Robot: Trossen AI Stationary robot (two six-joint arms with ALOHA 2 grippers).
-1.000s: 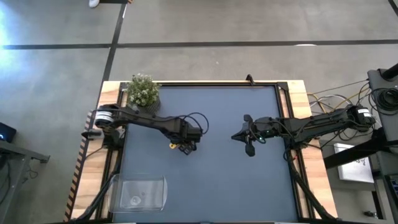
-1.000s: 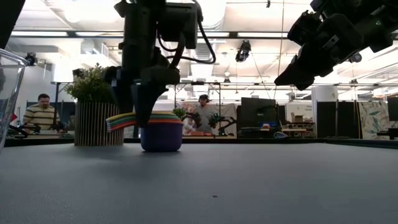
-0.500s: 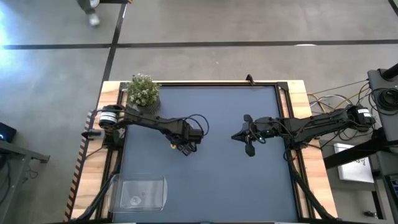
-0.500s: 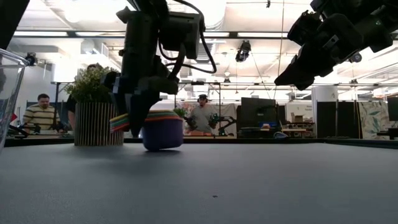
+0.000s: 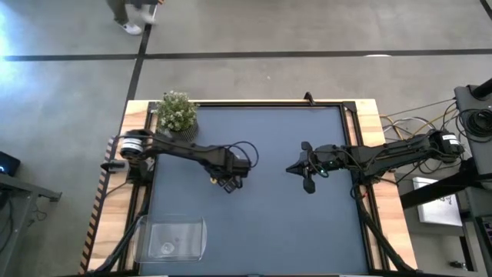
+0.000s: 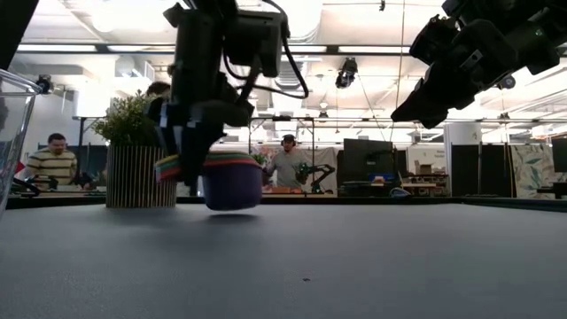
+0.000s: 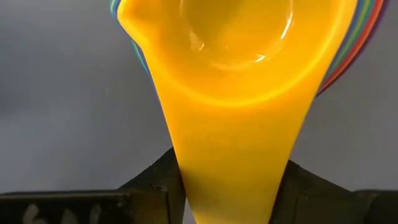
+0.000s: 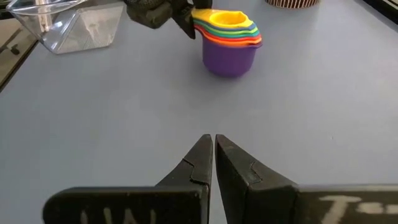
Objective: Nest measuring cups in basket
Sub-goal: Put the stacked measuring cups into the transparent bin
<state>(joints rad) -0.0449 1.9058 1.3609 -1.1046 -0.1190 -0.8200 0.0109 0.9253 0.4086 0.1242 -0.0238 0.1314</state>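
Observation:
The measuring cups (image 8: 230, 40) are nested in one stack, purple outermost and yellow (image 7: 239, 56) innermost, left of the table's middle. My left gripper (image 5: 224, 182) is closing on the stack's handles and comes down from above in the low view (image 6: 190, 133). The clear basket (image 5: 173, 238) stands by the near left corner and also shows in the right wrist view (image 8: 68, 25). My right gripper (image 8: 213, 142) hovers shut above the table right of the middle (image 5: 292, 168), well away from the cups. My left gripper pinches the stacked handles (image 6: 170, 168) between its two fingers, one finger (image 7: 155, 183) on each side of the yellow handle (image 7: 233, 168). The fingers come from above, pointing down, and lie across the handles. The stack hangs roughly level, with the purple bottom (image 6: 232, 202) just off the table.
A small potted plant (image 5: 177, 114) stands at the far left corner. Bare blue table stretches between the cups and the basket. People sit and walk in the room behind the table (image 6: 58, 164).
My left gripper has closed further on the handles. The cup stack has gone from resting on the table, through a slight tip, to hanging just clear of it. My right arm has kept still. A person walks past behind the plant.

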